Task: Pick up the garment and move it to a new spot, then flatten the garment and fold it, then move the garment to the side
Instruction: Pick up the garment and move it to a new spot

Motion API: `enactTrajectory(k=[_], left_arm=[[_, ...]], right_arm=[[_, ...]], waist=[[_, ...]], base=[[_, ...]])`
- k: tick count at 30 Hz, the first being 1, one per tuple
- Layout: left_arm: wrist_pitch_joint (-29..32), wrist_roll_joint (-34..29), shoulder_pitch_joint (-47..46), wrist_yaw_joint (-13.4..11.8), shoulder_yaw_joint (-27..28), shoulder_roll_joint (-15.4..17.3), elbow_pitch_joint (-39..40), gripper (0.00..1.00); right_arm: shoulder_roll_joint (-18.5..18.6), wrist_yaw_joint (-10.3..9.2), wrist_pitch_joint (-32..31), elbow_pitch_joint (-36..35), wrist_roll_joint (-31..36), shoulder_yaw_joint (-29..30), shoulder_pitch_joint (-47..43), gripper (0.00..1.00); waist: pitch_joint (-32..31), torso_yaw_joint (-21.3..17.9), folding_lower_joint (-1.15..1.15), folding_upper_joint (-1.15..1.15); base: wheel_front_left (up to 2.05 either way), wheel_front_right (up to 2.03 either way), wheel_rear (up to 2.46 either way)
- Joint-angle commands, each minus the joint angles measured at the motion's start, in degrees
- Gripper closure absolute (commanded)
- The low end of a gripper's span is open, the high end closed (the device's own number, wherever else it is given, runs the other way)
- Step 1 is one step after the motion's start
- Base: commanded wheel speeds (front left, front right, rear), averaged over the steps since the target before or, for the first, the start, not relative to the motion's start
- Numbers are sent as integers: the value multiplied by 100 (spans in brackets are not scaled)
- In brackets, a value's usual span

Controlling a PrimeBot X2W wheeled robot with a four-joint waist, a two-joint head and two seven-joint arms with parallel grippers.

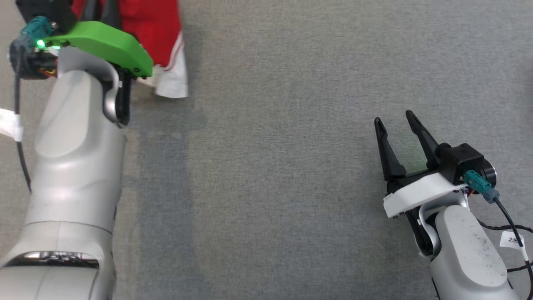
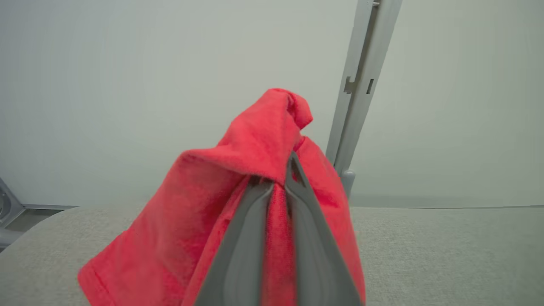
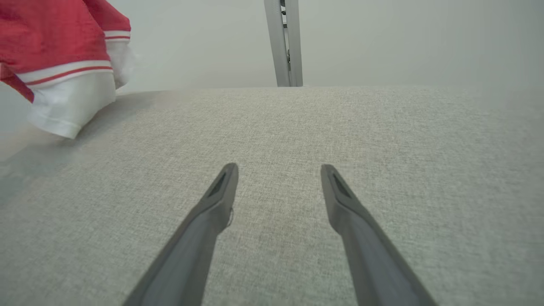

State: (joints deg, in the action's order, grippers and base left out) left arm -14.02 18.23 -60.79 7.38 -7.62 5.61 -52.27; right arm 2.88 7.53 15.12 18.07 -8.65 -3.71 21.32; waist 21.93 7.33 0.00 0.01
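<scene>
So the red garment, a soft, slightly fuzzy knit with a white band at the hem and thin red stripes along it, is up at the far left corner of the table, bunched and hanging from the left gripper. In the left wrist view the cloth humps over the two long dark fingers in a crumpled peak. A strip of it is squeezed right between them, so that gripper is clamped tight on the fabric. In the right wrist view it hangs at the upper left with the white hem lowest and a bit blurry. I honestly can't tell if the hem touches the surface under it

The table is covered in grey woven fabric, flat with a fine grainy weave. A grey metal post with little slots stands at its far edge, in front of a plain pale wall

The left wrist has a glossy green plastic cover with a tiny green light lit beside it, and the forearm is a smooth pale grey shell. The right gripper is well apart at the lower right, its tapered matte black fingers spread wide open over the grey weave. It carries a white plastic cover and a teal connector. A small white tag on its cable reads "2" plus a character I can't make out
</scene>
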Motion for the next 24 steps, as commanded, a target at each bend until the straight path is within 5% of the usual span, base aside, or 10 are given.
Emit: enactTrajectory(k=[1,14,23,24], left_arm=[[3,203,209,12,-183,-56,186,100],[112,1790,1396,-9,-2290,-257,1727,100],[-6,2307,2013,-548,-3662,-248,1749,100],[-38,2300,2076,-621,-3722,-249,1714,75]], right_arm=[[15,-9,3,6,-67,-23,-118,0],[14,-9,4,58,-360,-137,-343,0],[13,-9,3,137,-409,-152,-449,0],[14,-9,3,145,-399,-135,-458,0]], waist=[[-247,-394,0,-1],[-510,-1466,0,-1],[-668,-1695,0,-1],[-694,-1684,0,-1]], base=[[0,0,0],[0,0,0],[0,0,0],[0,0,0]])
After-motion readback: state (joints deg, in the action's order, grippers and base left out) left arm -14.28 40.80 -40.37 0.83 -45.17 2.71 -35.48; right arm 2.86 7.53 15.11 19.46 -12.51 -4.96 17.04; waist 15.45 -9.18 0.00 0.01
